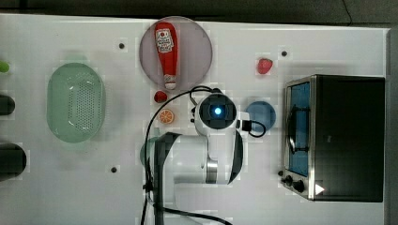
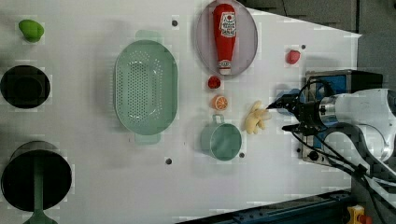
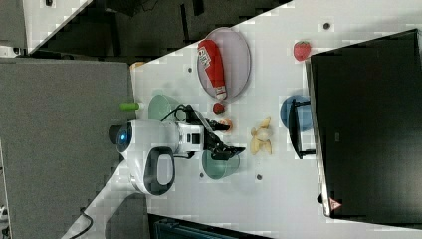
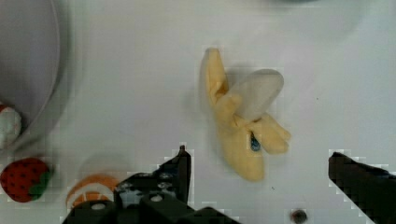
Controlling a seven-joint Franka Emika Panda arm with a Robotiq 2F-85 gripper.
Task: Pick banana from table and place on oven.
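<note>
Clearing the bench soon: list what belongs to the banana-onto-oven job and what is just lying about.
Job: banana, oven, table, open end effector.

Lying about: ketchup bottle on plate, colander, orange slice, two strawberries, blue bowl, green cup.

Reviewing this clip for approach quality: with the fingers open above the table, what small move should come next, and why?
Probably a short descent straight onto the banana. The gripper is open with its fingers apart and nothing between them, and the banana lies loose on the table, partly peeled, apart from the orange slice and the mug.
</note>
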